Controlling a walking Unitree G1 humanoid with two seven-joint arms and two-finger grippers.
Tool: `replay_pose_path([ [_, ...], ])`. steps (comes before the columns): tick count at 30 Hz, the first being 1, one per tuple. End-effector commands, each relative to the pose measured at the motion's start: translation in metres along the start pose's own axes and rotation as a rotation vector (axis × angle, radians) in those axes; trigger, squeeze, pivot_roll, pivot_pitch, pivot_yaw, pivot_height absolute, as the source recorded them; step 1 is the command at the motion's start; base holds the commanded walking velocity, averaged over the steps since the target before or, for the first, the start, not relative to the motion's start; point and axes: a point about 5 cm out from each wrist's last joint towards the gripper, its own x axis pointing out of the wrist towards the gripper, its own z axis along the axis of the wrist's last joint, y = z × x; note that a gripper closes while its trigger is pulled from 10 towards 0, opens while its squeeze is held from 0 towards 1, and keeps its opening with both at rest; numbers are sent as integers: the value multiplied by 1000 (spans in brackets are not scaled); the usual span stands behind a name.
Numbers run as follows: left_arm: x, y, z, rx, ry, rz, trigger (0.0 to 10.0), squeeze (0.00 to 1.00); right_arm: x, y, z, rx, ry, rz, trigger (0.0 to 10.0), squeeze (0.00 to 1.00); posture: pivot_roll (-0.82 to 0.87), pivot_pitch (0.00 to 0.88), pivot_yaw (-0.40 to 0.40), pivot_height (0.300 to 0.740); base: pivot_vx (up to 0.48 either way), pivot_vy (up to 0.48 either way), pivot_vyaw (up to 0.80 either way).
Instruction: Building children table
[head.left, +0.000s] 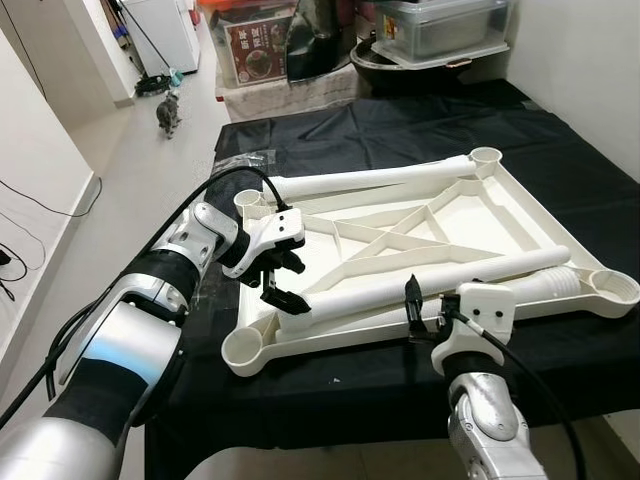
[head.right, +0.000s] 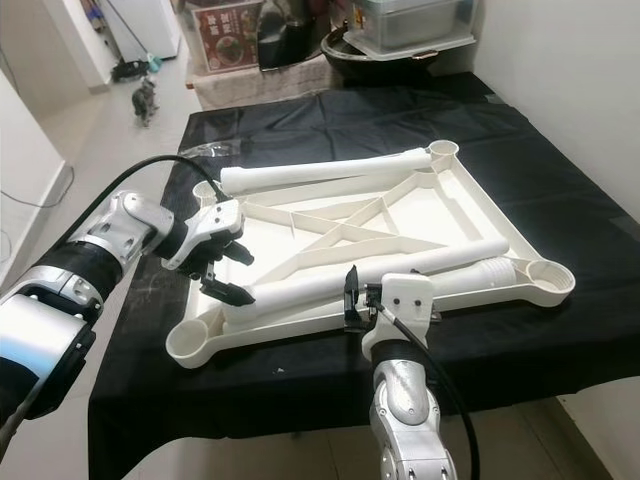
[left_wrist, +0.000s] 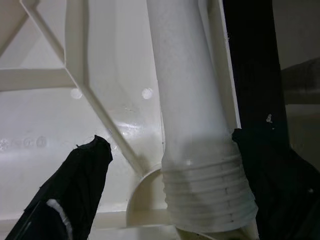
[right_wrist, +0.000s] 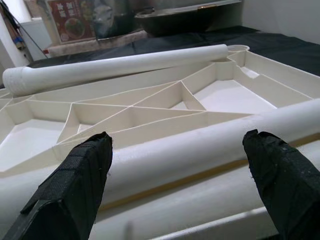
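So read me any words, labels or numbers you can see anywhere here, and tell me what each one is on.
Red box on a cloth-covered ledge behind the table: printed words and a picture, too small and blurred to read.
White tabletop and its white legs: no print that can be made out.
Clear storage bin: no label legible.

A black cloth covered the table. Beyond its far edge sat a clear lidded bin and a printed box; a cat stood on the floor.
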Motion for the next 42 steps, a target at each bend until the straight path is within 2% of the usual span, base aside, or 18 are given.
replay_pose_path([
  [1, 4, -4, -9, -22, 21, -37, 10000, 0, -4, 4, -1, 14, 19, 2, 10000, 0, 143, 145, 142, 740, 0, 0, 0],
  [6, 7, -8, -10, -14, 37, -74, 10000, 0, -5, 4, -2, 16, 23, 1, 10000, 0, 142, 145, 143, 740, 0, 0, 0],
  [9, 11, -13, -13, 14, 103, -153, 10000, 0, -6, 4, -3, 18, 27, -5, 10000, 0, 139, 142, 149, 740, 0, 0, 0],
  [23, 10, -16, -24, 56, 186, -175, 10000, 0, -8, 4, 0, 26, 26, -14, 10000, 0, 135, 146, 161, 740, 0, 0, 0],
  [31, 12, -18, -29, 52, 201, -179, 10000, 0, -8, 3, 2, 26, 22, -21, 10000, 0, 128, 151, 164, 740, 0, 0, 0],
  [33, 14, -18, -30, 49, 198, -168, 9725, 0, -7, 2, 2, 26, 20, -22, 10000, 0, 123, 152, 166, 740, 0, 0, 0],
  [34, 15, -18, -31, 41, 193, -158, 3725, 0, -7, 2, 3, 26, 19, -24, 10000, 0, 122, 150, 169, 740, 0, 0, 0],
  [35, 16, -18, -31, 36, 187, -140, 0, 0, -6, 1, 3, 26, 18, -27, 10000, 0, 121, 150, 170, 740, 0, 0, 0],
  [42, 19, -18, -32, 31, 178, -118, 0, 0, -6, -2, 4, 25, 18, -30, 10000, 0, 114, 152, 173, 740, 0, 0, 0],
])
